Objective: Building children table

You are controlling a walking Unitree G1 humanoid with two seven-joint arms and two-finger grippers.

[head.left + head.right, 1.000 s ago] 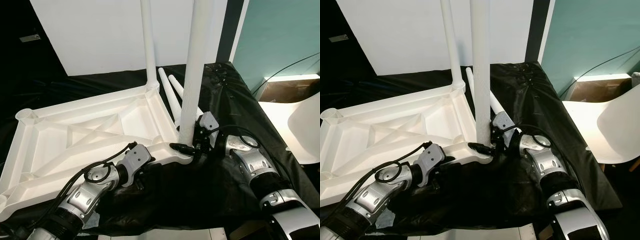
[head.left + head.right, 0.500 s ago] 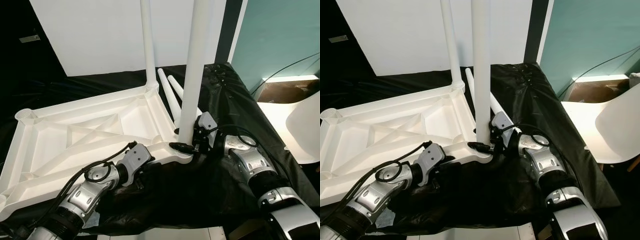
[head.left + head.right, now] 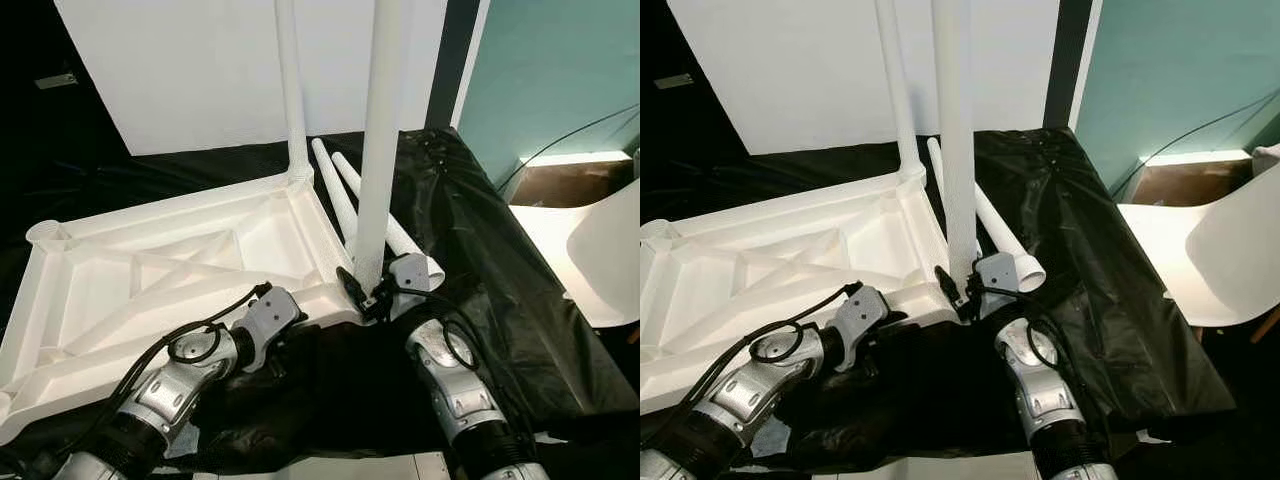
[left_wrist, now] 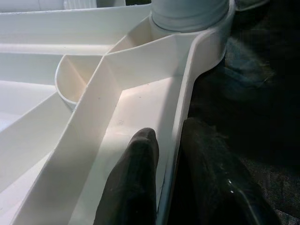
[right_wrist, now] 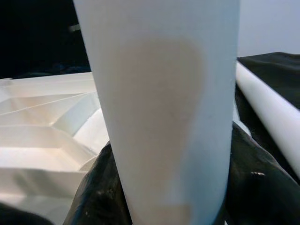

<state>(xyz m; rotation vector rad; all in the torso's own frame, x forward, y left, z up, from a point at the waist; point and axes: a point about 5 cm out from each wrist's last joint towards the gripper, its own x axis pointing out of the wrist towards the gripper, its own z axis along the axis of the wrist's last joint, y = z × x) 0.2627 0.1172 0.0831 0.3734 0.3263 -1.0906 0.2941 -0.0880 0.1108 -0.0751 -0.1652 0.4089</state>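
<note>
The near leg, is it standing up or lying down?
Standing up. The near leg rises straight from the corner socket of the upturned tabletop, with the right pincer clamped round its base.

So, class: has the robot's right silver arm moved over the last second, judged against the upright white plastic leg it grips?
Yes. The right gripper stays at the leg's base, but its forearm has swung from the robot's right round to directly in front.

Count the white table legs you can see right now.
4. Two stand upright in the upturned tabletop: far-corner leg and near-corner leg, which the right gripper clamps. Two loose legs lie beside it on the black sheet.
</note>
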